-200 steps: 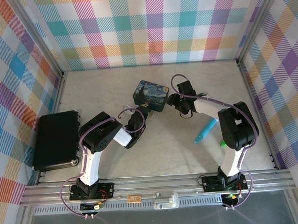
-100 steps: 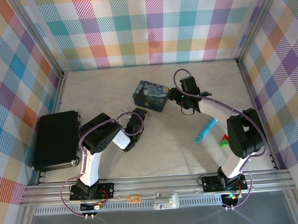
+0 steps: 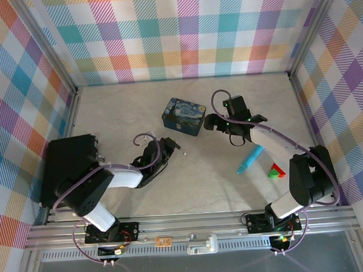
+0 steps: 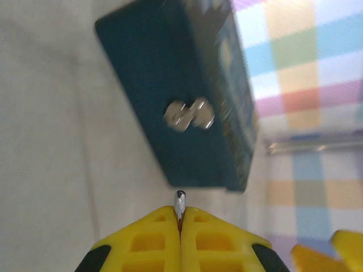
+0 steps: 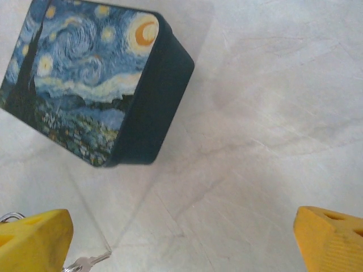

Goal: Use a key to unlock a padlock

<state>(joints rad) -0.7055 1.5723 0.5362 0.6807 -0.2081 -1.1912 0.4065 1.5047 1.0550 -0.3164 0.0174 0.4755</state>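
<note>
The unlocking looks unfinished. No view shows a key seated in a lock or a shackle sprung, so inserting and turning seem left to do. The left end effector (image 4: 180,218), just short of the blue-and-yellow painted rectangular tin (image 3: 183,116), has its yellow plastic fingers pressed together on a thin silvery-grey metal sliver, which I take for the key (image 4: 180,199) seen edge-on. Against the tin's dark glossy side shows a blurred two-lobed silvery piece (image 4: 190,115); whether that is the padlock or more of the bunch, I cannot tell. The right end effector (image 5: 184,235), beside the tin's moon-painted corner, stands spread wide and empty over the pale, marble-veined worktop (image 5: 255,113). A flat little key on a wire ring (image 5: 85,262) shows by its left finger.
</note>
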